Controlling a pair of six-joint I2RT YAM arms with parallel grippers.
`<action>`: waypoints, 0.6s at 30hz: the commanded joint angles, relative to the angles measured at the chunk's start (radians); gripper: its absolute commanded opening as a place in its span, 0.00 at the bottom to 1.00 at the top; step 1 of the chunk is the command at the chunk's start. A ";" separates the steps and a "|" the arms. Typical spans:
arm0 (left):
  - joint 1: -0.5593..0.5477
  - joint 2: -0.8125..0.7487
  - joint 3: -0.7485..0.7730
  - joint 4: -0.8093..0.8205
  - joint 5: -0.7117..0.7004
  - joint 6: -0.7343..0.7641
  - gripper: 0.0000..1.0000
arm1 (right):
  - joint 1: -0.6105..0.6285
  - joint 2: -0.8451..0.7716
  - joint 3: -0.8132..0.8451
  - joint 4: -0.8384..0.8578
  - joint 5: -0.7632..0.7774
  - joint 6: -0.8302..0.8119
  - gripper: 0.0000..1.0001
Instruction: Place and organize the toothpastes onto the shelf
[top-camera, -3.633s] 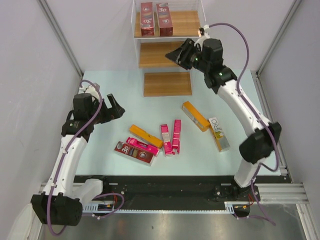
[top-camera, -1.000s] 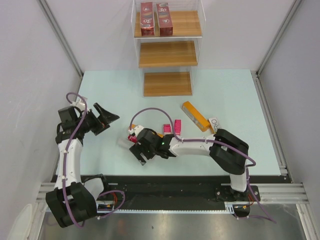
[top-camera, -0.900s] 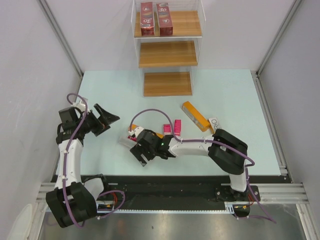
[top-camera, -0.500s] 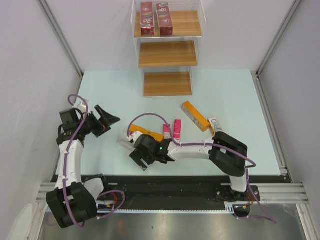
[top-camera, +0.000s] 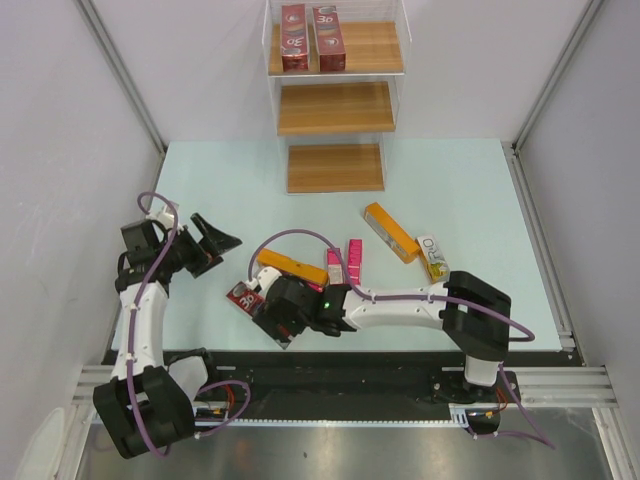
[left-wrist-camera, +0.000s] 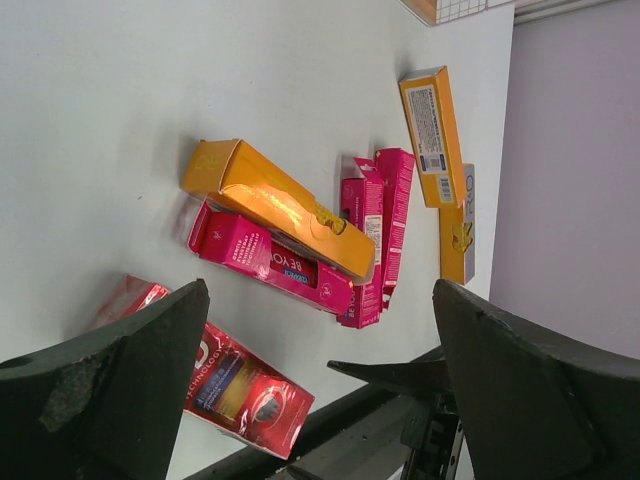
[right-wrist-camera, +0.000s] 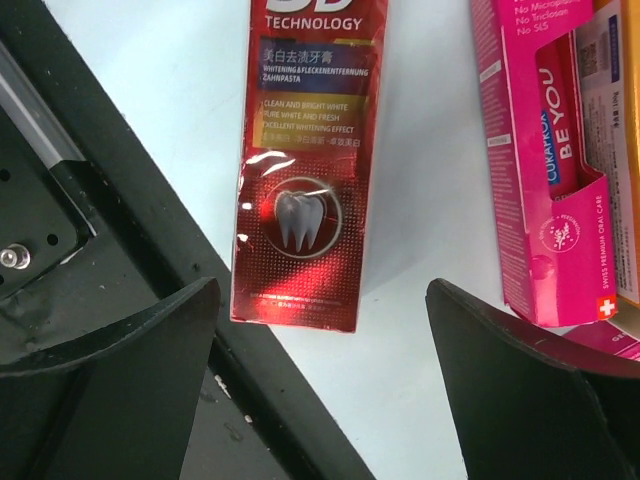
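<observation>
The shelf (top-camera: 335, 108) stands at the back; two dark red toothpaste cartons (top-camera: 310, 37) lie on its top board. Another dark red "3D" carton (top-camera: 243, 296) lies at the table's front left. My right gripper (top-camera: 272, 318) hovers open over its near end; in the right wrist view (right-wrist-camera: 320, 390) that carton (right-wrist-camera: 305, 170) lies just ahead of the spread jaws. An orange carton (top-camera: 291, 267), two pink cartons (top-camera: 344, 265) and two more orange ones (top-camera: 390, 232) (top-camera: 433, 258) lie mid-table. My left gripper (top-camera: 222, 238) is open and empty, left of the pile (left-wrist-camera: 320, 400).
The black rail (right-wrist-camera: 100, 250) at the table's front edge runs just under the dark red carton's end. A pink carton (right-wrist-camera: 545, 170) lies right beside it, under the orange one (left-wrist-camera: 280, 205). The shelf's lower two boards (top-camera: 335, 167) carry nothing.
My right arm has swung from the shelf down to the front left and settled over the dark red carton. My left arm has drawn back slightly.
</observation>
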 joint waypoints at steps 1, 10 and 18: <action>0.006 -0.023 -0.011 0.030 0.017 0.020 1.00 | -0.004 -0.006 0.011 0.025 0.014 -0.011 0.91; 0.006 -0.015 -0.022 0.028 0.013 0.026 1.00 | -0.017 0.026 0.011 0.056 -0.072 0.006 0.91; 0.006 -0.014 -0.022 0.026 0.011 0.030 1.00 | -0.027 0.098 0.016 0.073 -0.083 0.012 0.90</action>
